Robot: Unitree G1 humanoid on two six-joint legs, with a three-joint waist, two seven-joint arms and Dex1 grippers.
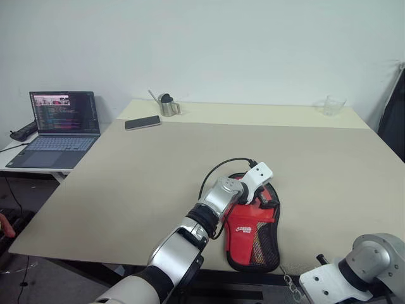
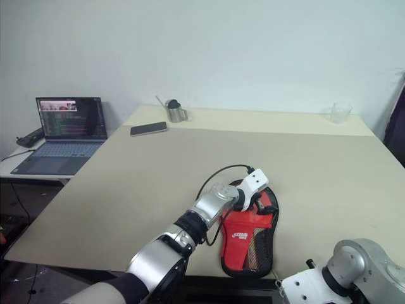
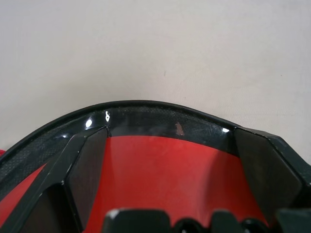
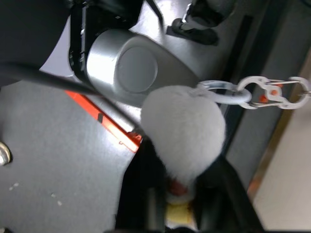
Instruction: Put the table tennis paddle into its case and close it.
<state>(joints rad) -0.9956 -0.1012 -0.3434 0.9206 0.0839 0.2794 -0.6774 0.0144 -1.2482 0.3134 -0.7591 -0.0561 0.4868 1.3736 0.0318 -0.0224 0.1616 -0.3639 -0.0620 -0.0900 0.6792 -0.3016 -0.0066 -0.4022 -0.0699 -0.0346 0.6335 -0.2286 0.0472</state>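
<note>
Lying at the near edge: the case (image 1: 253,234) rests flat on the tabletop (image 1: 126,183), red side with white logo and mesh pocket facing up, black zip rim around it.
Left claw: the left claw (image 1: 261,195) is on the far, round end of the case, its two black fingers (image 3: 90,165) spread wide on either side of the red fabric, released, not clenched on it.
Left wrist view: the black rim of the case curves just in front of the fingers, and the bare tabletop lies beyond it.
Right claw: the right claw (image 4: 182,199) is at the near right, off the tabletop edge; a white fluffy charm (image 4: 184,128) sits between its dark fingers, and they are closed on it.
Chain: a metal clip chain (image 4: 252,92) runs from the charm; in the head views a chain (image 1: 290,283) hangs below the near end of the case.
Paddle: I cannot tell where the table tennis paddle is.
Far side: a laptop (image 1: 60,126) stands on a side desk at the left, a phone (image 1: 142,122) and a small metal cup (image 1: 168,106) lie on the far tabletop, and a clear glass (image 1: 333,105) is at the far right.
</note>
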